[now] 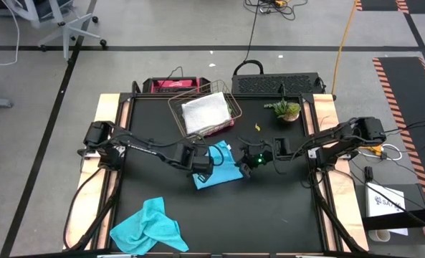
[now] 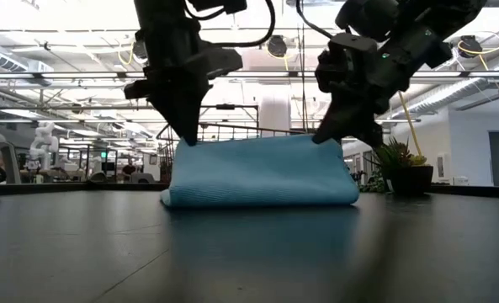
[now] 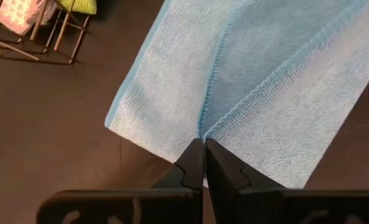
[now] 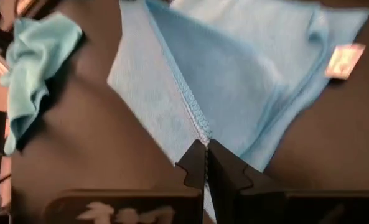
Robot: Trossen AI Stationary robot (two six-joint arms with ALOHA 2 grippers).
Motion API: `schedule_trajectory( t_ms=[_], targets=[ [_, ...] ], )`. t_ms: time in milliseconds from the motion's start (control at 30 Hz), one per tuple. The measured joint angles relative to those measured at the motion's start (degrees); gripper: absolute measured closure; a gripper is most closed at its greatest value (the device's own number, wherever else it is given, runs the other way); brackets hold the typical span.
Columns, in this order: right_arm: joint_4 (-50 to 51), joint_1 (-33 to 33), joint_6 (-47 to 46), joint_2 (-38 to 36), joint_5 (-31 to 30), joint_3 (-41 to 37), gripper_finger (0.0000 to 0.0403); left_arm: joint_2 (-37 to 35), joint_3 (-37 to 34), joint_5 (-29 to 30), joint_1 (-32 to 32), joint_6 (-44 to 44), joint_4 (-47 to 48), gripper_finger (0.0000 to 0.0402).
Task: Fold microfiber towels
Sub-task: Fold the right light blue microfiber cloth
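Pinching folded blue towel [image 1: 218, 169] mid-table, left gripper [image 3: 203, 144] and right gripper [image 4: 205, 144] jaws closed on it, long axis slanting left-right.

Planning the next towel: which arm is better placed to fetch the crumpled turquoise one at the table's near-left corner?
Left, probably. The crumpled turquoise towel lies on the left arm's side, nearer the left gripper than the right gripper. Both are shut on the folded blue towel.

Two black jointed arms [image 1: 147, 148], black cables, green indicator light [image 1: 259, 159]

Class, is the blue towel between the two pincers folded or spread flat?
Folded: the blue towel lies doubled, with a rounded fold in the low view and layered hemmed edges in both wrist views.
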State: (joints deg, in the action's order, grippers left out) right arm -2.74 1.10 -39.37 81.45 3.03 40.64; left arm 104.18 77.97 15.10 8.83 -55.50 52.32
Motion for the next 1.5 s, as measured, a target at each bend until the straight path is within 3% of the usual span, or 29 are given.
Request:
schedule_trajectory(
  t_ms=[533,800,933,1067,1233,1500],
  targets=[
    [4.03,17.11,-16.41,0.00,-5.71,0.00,0.0403,2.66,0.02,-2.67,8.35,-7.42,-8.47,0.0394],
    [1.02,25.30,-24.16,0.00,-11.92,0.00,0.0403,2.69,-0.02,-3.15,13.28,-11.07,-12.45,0.0395],
    [-0.46,28.87,-28.84,0.01,-14.74,0.00,0.0403,2.69,-0.02,-7.80,15.67,-11.51,-17.11,0.0398],
    [-4.08,31.66,-31.30,0.02,-17.28,0.04,0.0403,2.69,0.38,-8.67,18.42,-14.88,-19.46,0.0396],
    [-3.14,27.73,-23.57,0.08,-18.19,1.09,0.0403,2.67,1.01,-4.73,19.13,-16.09,-15.67,0.0396],
    [-3.04,14.81,-9.43,0.20,-11.36,1.09,0.0403,2.67,1.01,0.42,13.13,-13.82,-4.26,0.0393]
  ],
)
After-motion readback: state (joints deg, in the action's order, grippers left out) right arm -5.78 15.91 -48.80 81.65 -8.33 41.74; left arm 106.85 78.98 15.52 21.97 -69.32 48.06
